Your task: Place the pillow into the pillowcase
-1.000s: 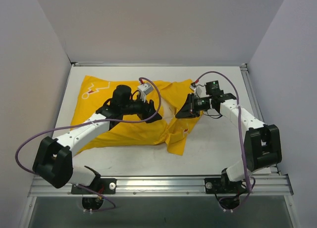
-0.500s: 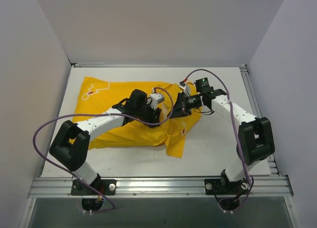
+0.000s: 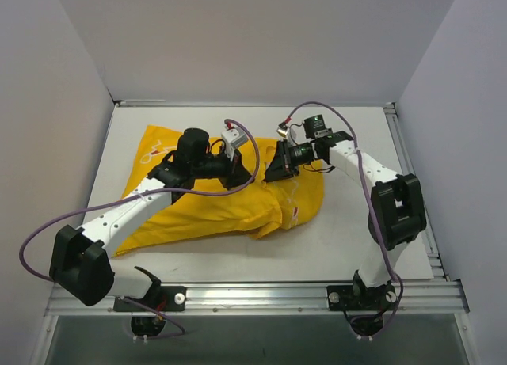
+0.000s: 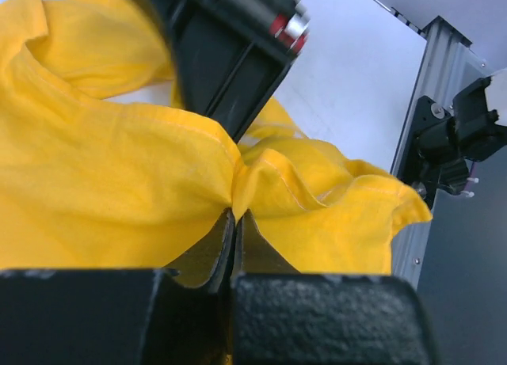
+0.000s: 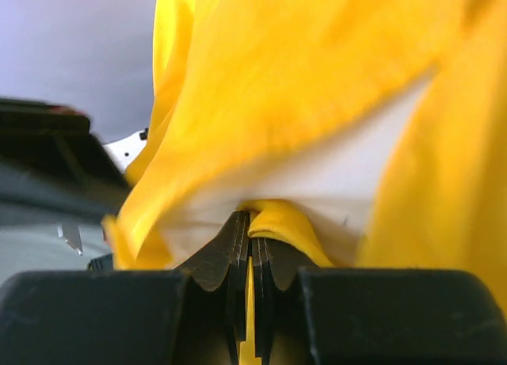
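both arms angled inward; left end effector (image 4: 235, 221), right end effector (image 5: 249, 226) pinched tight on pillowcase (image 3: 214, 211)

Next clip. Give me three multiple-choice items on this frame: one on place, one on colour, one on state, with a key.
1. Where does the pillowcase lie?
A. on the table
B. over the back wall
C. on the right arm's base

2. What colour is the pillowcase?
A. blue
B. white
C. yellow

3. How is the left end effector?
A. open above the cloth
B. shut on the pillowcase's hem
C. shut on nothing

Key:
1 A, the top view shows it lying bunched on the tabletop.
2 C, it is bright yellow in every view.
3 B, the left wrist view shows it closed with the stitched hem pinched in it.
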Controlling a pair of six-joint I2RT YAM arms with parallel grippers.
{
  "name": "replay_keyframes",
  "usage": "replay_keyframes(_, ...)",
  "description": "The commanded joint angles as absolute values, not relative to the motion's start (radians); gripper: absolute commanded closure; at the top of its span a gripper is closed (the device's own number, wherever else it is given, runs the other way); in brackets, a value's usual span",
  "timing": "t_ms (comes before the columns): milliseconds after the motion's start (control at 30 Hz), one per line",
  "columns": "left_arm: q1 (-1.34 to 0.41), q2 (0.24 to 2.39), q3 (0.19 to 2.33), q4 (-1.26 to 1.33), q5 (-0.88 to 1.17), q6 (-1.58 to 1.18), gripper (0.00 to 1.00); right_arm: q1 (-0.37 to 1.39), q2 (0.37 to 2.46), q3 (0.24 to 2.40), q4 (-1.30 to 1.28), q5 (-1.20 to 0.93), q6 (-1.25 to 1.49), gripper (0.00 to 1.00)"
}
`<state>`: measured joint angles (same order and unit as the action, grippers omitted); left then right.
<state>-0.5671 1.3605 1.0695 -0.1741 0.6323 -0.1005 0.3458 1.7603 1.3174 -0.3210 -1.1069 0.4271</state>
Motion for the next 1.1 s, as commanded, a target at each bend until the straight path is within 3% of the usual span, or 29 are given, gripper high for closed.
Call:
replay_keyframes(0,-0.586,1.345,1.106,-0.063,0.752,-0.141,1.0,0.432,1.85,1.345,-0.261,-1.063,0.464,1.0)
replay_keyframes(100,-0.595,1.388,1.101,-0.054,0.739,-0.13,1.0,0.488,1.968,1.355,-0.244,-1.06,0.494,1.0)
replay_keyframes(200,-0.586,1.416,1.1,-0.058,0.729,-0.118,0.89,0.486,2.022,1.292,-0.273,-1.048,0.482,1.0)
replay_keyframes(233,-0.581,1.414,1.1,-0.077,0.735,-0.112,0.75,0.471,2.017,1.261,-0.278,-1.025,0.456,1.0)
replay_keyframes(367,-0.533,1.344,1.071,-0.184,0.687,-0.046,0.47,0.362,2.005,1.219,-0.383,-0.921,0.348,0.95)
replay_keyframes(500,-0.419,1.278,1.068,-0.372,0.663,0.057,0.36,0.255,2.028,1.381,-0.48,-0.85,0.235,0.53)
replay_keyframes(600,-0.277,1.279,1.137,-0.641,0.612,0.203,0.31,0.21,1.99,1.466,-0.615,-0.85,0.123,0.35)
replay_keyframes(700,-0.142,1.287,1.14,-0.888,0.618,0.436,0.3,0.172,1.883,1.491,-0.748,-0.815,-0.048,0.26)
replay_keyframes(800,-0.061,1.308,1.065,-1.028,0.539,0.625,0.32,0.169,1.757,1.444,-0.876,-0.756,-0.199,0.27)
replay_keyframes(933,-0.098,1.357,0.953,-0.941,0.511,0.638,0.34,0.215,1.616,1.327,-0.946,-0.669,-0.261,0.32)
replay_keyframes(1067,-0.268,1.469,0.986,-0.795,0.511,0.487,0.39,0.235,1.588,1.278,-0.836,-0.628,-0.158,0.53)
